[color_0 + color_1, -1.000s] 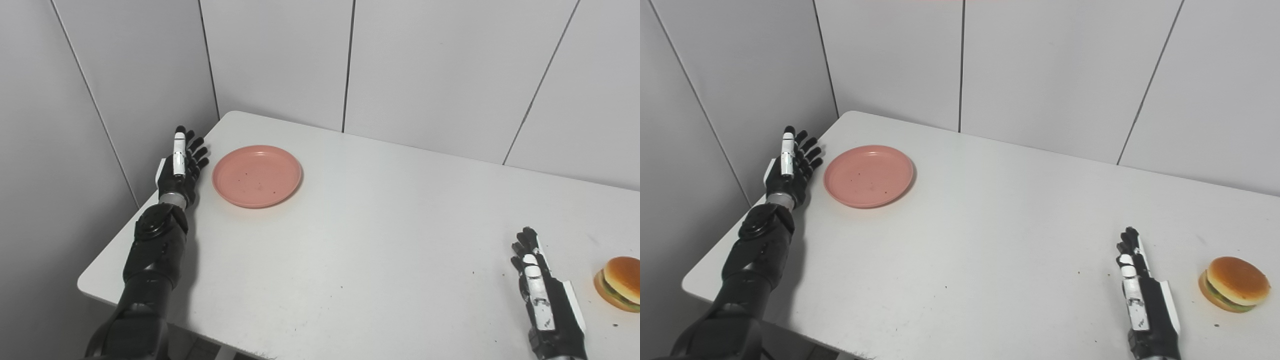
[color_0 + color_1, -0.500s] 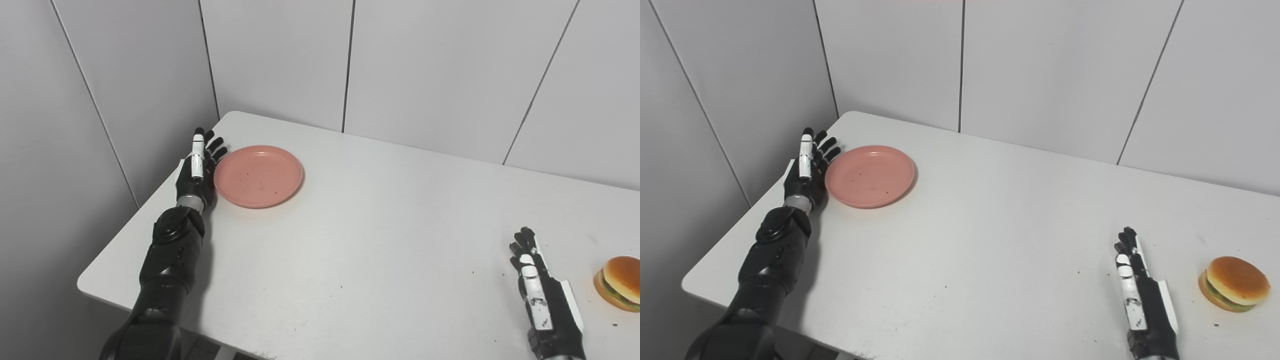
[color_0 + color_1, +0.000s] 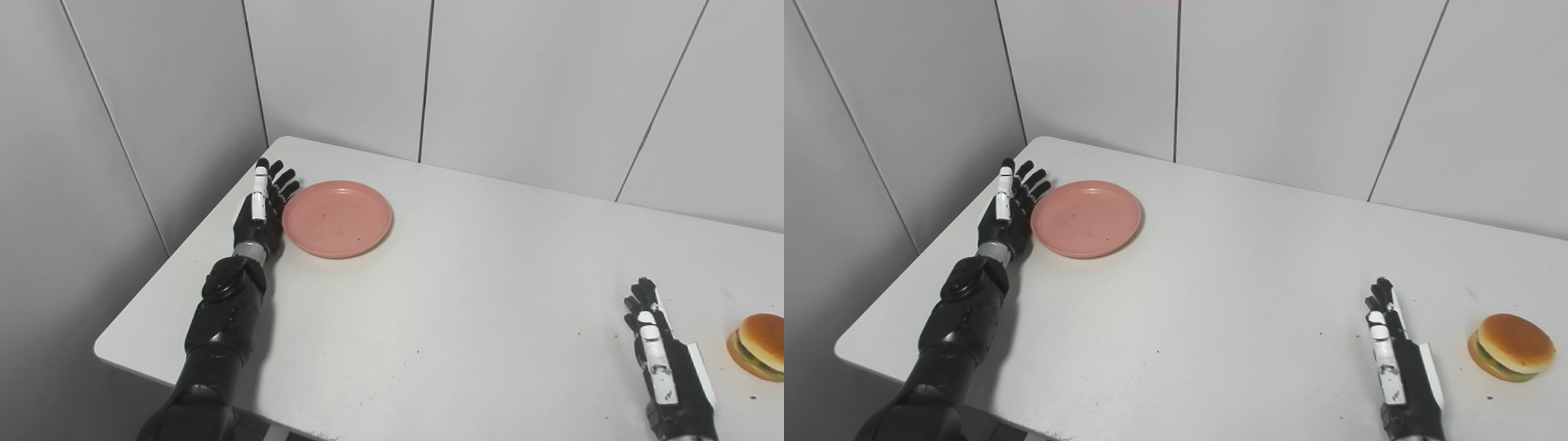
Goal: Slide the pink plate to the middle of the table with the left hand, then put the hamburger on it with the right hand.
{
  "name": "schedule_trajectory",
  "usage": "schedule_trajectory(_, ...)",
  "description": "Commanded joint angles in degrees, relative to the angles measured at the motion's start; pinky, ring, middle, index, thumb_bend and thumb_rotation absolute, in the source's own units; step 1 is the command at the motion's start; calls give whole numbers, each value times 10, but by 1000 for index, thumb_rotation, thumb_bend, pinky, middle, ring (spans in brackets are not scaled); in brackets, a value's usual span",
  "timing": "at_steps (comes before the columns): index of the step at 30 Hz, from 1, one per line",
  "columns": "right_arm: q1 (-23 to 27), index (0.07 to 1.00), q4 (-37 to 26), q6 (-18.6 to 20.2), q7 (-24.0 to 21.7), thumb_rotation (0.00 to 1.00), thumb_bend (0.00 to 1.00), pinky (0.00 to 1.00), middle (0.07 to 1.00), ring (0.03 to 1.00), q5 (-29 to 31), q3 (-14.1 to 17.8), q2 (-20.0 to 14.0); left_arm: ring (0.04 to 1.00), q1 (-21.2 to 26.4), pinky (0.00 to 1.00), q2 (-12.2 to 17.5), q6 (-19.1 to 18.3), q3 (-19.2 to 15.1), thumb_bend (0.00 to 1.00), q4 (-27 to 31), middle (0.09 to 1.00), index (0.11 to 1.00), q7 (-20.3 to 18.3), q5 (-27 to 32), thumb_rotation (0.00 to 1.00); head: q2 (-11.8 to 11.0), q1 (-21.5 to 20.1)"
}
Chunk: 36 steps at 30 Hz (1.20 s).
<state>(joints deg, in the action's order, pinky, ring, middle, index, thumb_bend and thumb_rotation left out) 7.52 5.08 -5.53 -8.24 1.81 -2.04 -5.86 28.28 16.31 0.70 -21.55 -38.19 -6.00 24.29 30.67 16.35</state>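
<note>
A pink plate [image 3: 337,217] lies flat on the white table [image 3: 459,288] at its far left. My left hand [image 3: 260,211] is open, fingers straight, with its edge against the plate's left rim. A hamburger [image 3: 1511,347] sits at the table's right side, near the front. My right hand [image 3: 1393,361] is open and empty, resting on the table just left of the hamburger and apart from it.
Grey wall panels [image 3: 520,79] stand behind the table and along its left side. The table's left edge [image 3: 184,251] runs just beside my left arm. A few dark specks dot the tabletop.
My left hand moved right, reached the plate's left rim and pushed the plate a short way to the right. The right hand stayed where it was.
</note>
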Motion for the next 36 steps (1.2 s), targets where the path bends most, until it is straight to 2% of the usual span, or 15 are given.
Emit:
schedule_trajectory(1,-24,1000,13,-6,2,1000,141,1000,993,982,-4,-5,5,919,3,953,-8,-22,-1,547,2,916,918,-5,11,1000,1,-2)
schedule_trajectory(6,-23,1000,13,-7,3,1000,145,1000,994,982,-8,-7,6,913,1,951,-22,-34,2,544,18,912,915,1,15,1000,3,-8)
schedule_trajectory(10,-23,1000,14,-9,-5,1000,124,1000,1000,990,8,-5,9,903,-4,919,-32,-44,6,522,33,911,913,-8,22,1000,6,-12)
schedule_trajectory(20,-22,1000,8,1,8,1000,141,1000,990,980,-7,-7,12,898,-14,911,-75,-61,45,540,75,901,902,-10,14,1000,14,-26)
schedule_trajectory(29,-21,1000,10,-5,7,1000,147,1000,995,985,-2,-6,16,888,-27,908,-97,-61,83,542,85,894,895,-20,-5,1000,21,-39)
schedule_trajectory(36,-23,1000,3,-3,14,1000,149,995,990,977,-10,-6,23,892,-41,912,-117,-83,104,535,103,901,901,-25,-3,1000,28,-54)
